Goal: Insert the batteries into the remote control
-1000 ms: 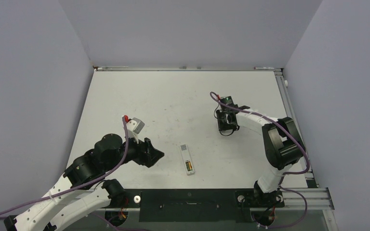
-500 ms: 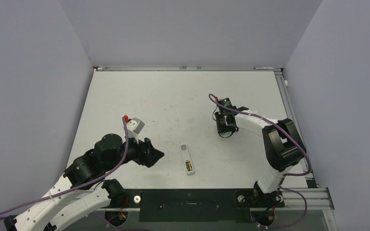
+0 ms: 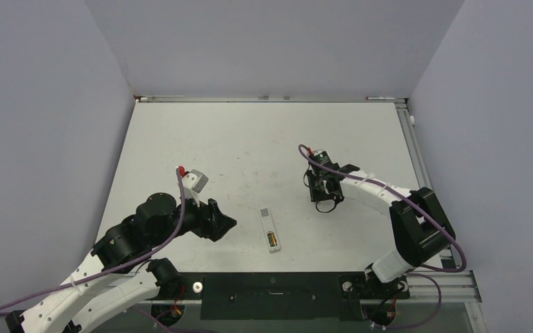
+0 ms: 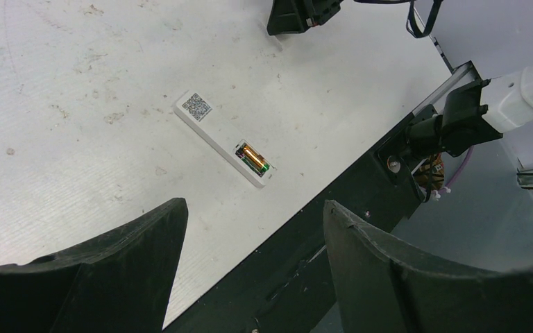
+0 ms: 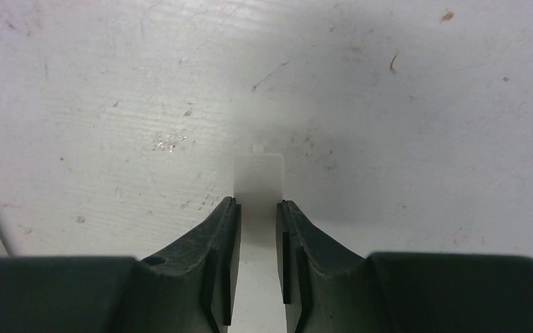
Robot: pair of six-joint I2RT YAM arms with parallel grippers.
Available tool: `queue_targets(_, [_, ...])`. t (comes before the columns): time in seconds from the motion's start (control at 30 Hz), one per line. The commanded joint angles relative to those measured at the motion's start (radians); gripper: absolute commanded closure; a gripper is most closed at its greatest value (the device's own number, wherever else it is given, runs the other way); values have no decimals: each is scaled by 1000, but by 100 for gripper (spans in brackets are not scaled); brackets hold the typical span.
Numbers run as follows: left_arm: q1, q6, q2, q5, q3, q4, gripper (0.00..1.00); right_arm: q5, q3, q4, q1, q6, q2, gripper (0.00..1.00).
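The white remote control (image 3: 270, 229) lies back-up on the table, a QR label at its far end. In its open compartment sit the batteries (image 4: 253, 158), a gold one with a dark green one beside it. My left gripper (image 4: 253, 208) hovers open and empty just left of the remote, near the table's front edge. My right gripper (image 5: 258, 202) is low over the table, up and right of the remote (image 4: 225, 137). It is shut on a small flat white plastic piece (image 5: 260, 173) with a tab at its far end, which sticks out past the fingertips.
A black rail (image 3: 271, 286) runs along the near edge between the arm bases. Grey walls close in the table on the left, back and right, with a metal frame (image 3: 415, 152) along the right side. The surface is scuffed.
The right gripper has moved a little nearer and leftward with the white piece, and its elbow has swung out to the right. The left arm and remote have not moved.
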Motion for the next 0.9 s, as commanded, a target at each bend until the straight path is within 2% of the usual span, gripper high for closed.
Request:
queue_targets(0.0, [-5, -2, -1, -10, 4, 10, 31, 39, -29, 3, 42, 60, -83, 91])
queue_targets(0.47, [-5, -4, -5, -9, 3, 10, 31, 89, -62, -26, 219, 221, -235, 91])
queue_targets(0.87, [-8, -4, -17, -9, 2, 10, 31, 249, -50, -26, 458, 419, -212, 91])
